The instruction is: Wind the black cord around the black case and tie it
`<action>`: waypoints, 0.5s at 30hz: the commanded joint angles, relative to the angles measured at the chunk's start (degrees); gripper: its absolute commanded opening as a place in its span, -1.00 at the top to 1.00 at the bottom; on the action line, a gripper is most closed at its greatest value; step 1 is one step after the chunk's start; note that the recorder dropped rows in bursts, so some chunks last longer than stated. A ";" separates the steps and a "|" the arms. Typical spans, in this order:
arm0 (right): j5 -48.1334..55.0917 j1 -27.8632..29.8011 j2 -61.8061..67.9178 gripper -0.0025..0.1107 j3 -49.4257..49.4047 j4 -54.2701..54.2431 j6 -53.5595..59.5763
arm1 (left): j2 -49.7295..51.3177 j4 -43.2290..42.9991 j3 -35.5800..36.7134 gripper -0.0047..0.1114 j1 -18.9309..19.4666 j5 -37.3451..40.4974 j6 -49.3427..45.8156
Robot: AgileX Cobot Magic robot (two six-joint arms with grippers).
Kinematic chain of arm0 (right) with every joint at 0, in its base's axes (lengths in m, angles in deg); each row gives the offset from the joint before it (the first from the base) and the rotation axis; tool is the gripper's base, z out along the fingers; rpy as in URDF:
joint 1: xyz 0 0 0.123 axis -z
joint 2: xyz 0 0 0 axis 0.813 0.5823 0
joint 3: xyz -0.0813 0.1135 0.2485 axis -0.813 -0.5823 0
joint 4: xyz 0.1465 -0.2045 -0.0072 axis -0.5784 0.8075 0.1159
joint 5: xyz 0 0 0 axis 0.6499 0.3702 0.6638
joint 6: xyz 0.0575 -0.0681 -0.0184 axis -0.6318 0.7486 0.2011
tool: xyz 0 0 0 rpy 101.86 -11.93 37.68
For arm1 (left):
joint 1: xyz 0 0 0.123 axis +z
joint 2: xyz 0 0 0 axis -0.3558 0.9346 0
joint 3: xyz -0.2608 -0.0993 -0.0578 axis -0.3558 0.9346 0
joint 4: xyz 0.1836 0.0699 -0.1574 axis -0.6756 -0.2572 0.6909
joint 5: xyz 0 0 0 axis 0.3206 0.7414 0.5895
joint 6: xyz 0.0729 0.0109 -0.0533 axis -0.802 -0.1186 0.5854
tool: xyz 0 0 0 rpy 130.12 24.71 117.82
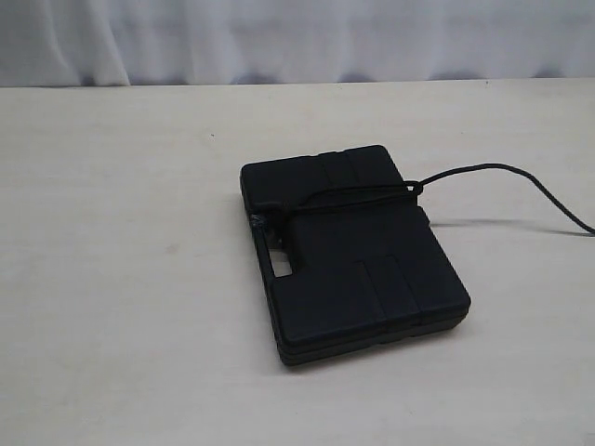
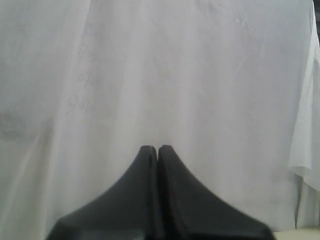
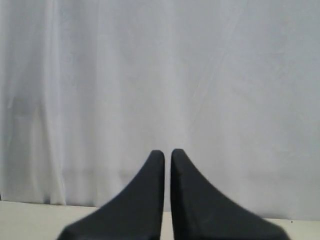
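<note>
The black case [image 1: 358,255] lies flat on the pale table, a little right of the middle in the exterior view, handle slot toward the left. The black cord [image 1: 353,195] crosses its far part, with a small knot at the case's right edge; its loose end [image 1: 521,181] trails off to the right edge of the view. Neither arm appears in the exterior view. My left gripper [image 2: 158,147] is shut with nothing between its fingers and faces a white curtain. My right gripper [image 3: 167,151] is shut too, also empty and facing the curtain.
A white curtain [image 1: 297,37] hangs along the table's far edge. The pale tabletop [image 1: 121,279] stretches to the left and in front of the case.
</note>
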 commanded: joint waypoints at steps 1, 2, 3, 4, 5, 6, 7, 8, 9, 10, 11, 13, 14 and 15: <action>9.40 0.15 -7.84 0.88 -0.37 7.56 -9.82 | -5.45 -0.49 0.29 0.92 0.10 9.69 0.87; 10.41 -0.05 -8.37 0.88 -0.37 8.76 -11.97 | -5.60 -0.49 0.29 0.92 0.10 11.32 0.87; 11.08 -0.46 -8.76 0.88 -0.37 10.10 -13.95 | -5.60 -0.49 0.29 0.92 0.10 12.65 0.87; 11.32 -0.93 -9.16 0.88 -0.37 11.38 -15.94 | -5.60 -0.38 0.29 0.92 0.10 14.06 0.87; 11.32 -1.31 -9.59 0.88 -0.37 13.15 -17.53 | -5.60 -0.38 0.29 0.92 0.10 15.06 0.87; 11.32 -1.89 -10.35 0.88 -0.37 15.61 -19.73 | -5.60 -0.38 0.29 0.92 0.10 16.29 0.87; 10.92 -2.51 -11.28 0.88 -0.37 18.22 -21.45 | -5.60 -0.38 0.29 0.92 0.10 17.83 0.87; 10.81 -3.01 -12.55 0.88 -0.37 20.09 -22.40 | -5.60 -0.38 0.29 0.92 0.10 19.29 0.76; 10.81 -3.56 -14.02 0.88 -0.37 22.13 -23.62 | -5.60 -0.38 0.29 0.92 0.10 20.41 0.75; 11.39 -4.02 -15.70 0.88 -0.37 23.69 -25.44 | -5.60 -0.48 0.29 0.92 0.10 21.37 0.64; 12.41 -4.48 -17.04 0.88 -0.37 24.41 -27.09 | -5.60 -0.48 0.29 0.92 0.10 21.76 0.33; 15.20 -5.02 -17.04 0.88 -0.37 25.10 -29.47 | -5.60 -0.48 0.29 0.92 0.10 22.56 -0.31; 16.81 -5.41 -17.04 0.88 -0.11 25.10 -29.81 | -5.60 -0.48 0.29 0.92 0.10 22.65 -0.62; 17.57 -5.62 -17.04 0.88 -0.11 25.15 -29.96 | -5.60 -0.48 0.29 0.92 0.10 22.65 -0.73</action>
